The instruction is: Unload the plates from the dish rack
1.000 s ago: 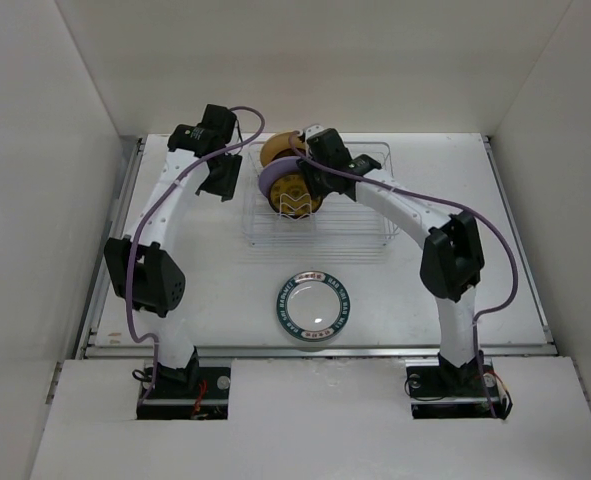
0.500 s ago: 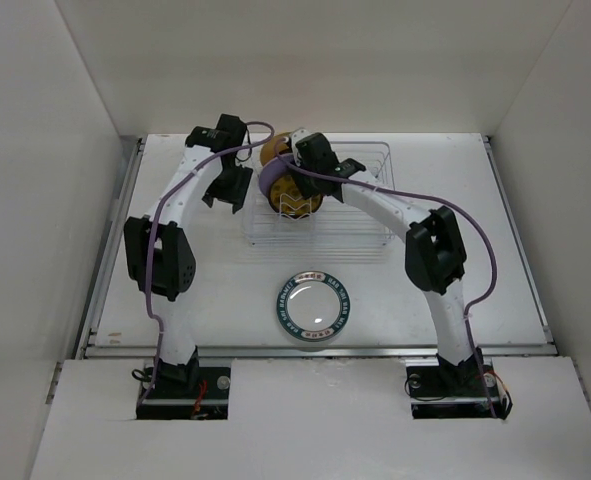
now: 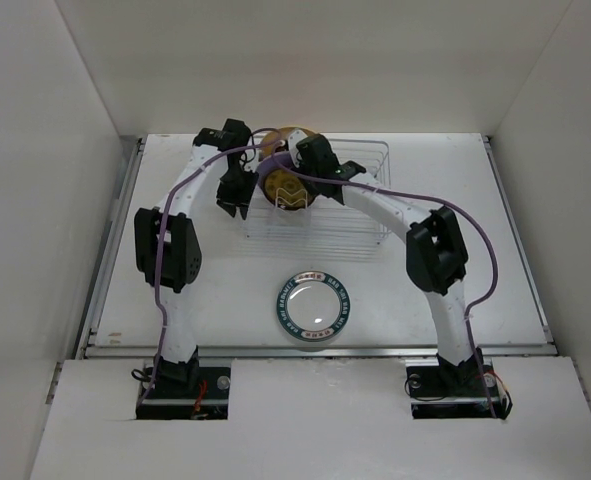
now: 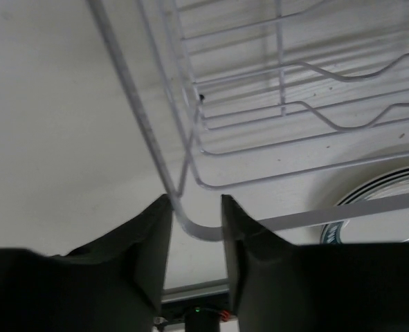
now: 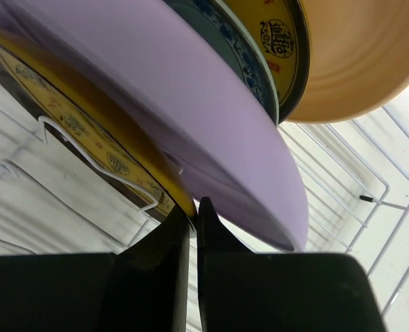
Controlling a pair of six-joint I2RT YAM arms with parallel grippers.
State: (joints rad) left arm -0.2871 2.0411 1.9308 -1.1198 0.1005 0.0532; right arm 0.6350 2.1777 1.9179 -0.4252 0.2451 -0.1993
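Note:
The silver wire dish rack (image 3: pixel 360 230) stands at the back of the table with several plates upright at its left end. In the right wrist view they are an orange-centred dark-rimmed plate (image 5: pixel 73 117), a lilac one (image 5: pixel 190 104), a teal-patterned one (image 5: pixel 240 59) and a tan one (image 5: pixel 360 62). My right gripper (image 5: pixel 192 211) is shut on the lower rim of the orange-centred plate, in front of the lilac plate (image 3: pixel 271 172). My left gripper (image 4: pixel 195 223) is closing on the rack's front-left corner wire (image 4: pixel 149 131). A white plate with a teal rim (image 3: pixel 313 306) lies flat on the table.
White walls close in the table on the left, back and right. The flat plate (image 4: pixel 380 197) lies just in front of the rack, between the two arm bases. The rack's right part holds only bare wire prongs (image 5: pixel 370 200).
My left gripper has swung right onto the rack's front-left corner and narrowed around the wire. My right gripper has dropped in among the plates and shut on the orange-centred plate's rim.

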